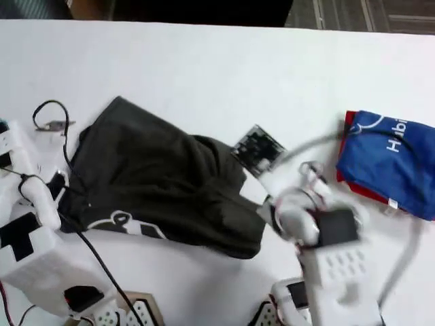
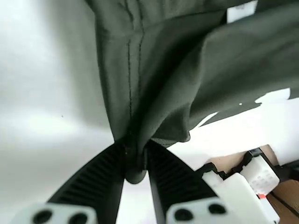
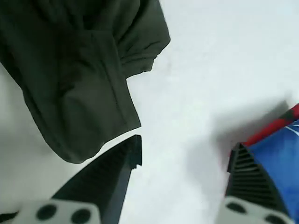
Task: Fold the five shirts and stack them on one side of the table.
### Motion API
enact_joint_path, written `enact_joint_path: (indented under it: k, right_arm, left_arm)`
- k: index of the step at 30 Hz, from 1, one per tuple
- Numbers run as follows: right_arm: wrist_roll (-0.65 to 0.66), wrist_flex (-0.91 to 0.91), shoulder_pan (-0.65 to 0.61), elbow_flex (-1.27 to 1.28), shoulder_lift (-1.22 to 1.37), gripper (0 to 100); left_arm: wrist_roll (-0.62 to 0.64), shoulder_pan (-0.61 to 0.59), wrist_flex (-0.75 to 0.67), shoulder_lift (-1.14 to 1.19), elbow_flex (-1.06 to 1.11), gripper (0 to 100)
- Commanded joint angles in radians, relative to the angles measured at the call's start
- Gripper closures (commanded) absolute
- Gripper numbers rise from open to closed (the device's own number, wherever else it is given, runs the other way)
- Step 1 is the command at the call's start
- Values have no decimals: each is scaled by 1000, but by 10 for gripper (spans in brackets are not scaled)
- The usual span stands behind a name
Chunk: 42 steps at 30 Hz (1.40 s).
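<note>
Gripping a bunched fold of the crumpled dark olive-green cotton shirt [image 2: 187, 70] with the left hand [image 2: 135, 154], ribbed fingers pressed together on the cloth, close to the left edge of the white surface [image 1: 204, 68]. Probably held that way to lift or drag this side over for a fold. Lying rumpled from the left edge toward the middle, with white print showing along the near side.

Hovering with the right hand [image 3: 187, 149] spread wide and holding nothing, over bare surface between the dark shirt's loose hem and the folded pile. Likely kept open there to take the free corner.

Stacked at the right edge: a folded blue fabric shirt [image 1: 387, 163] on top of a folded red shirt [image 1: 363, 192], parked clear of the working area. Judged as mid-fold on one garment, well short of five.
</note>
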Motion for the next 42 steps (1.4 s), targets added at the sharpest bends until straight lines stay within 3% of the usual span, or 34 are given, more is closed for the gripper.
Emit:
enact_joint_path:
  k: [1,8,14,25,34,42]
  right_arm:
    - [-18,-162,-21,103,166,700]
    - [-12,-220,-136,51,555,700]
    - [-11,-194,-136,35,742,700]
    - [-25,-139,-136,12,760,700]
    - [-97,-213,-134,3,762,701]
    - [-176,-275,-51,3,786,701]
  left_arm:
    - [-8,-9,-32,-51,15,974]
    - [11,-9,-112,-51,59,973]
    - [192,15,-247,-52,31,973]
    - [230,75,-244,-58,35,973]
    - [230,75,-207,-60,28,973]
    - [230,74,-193,-60,27,973]
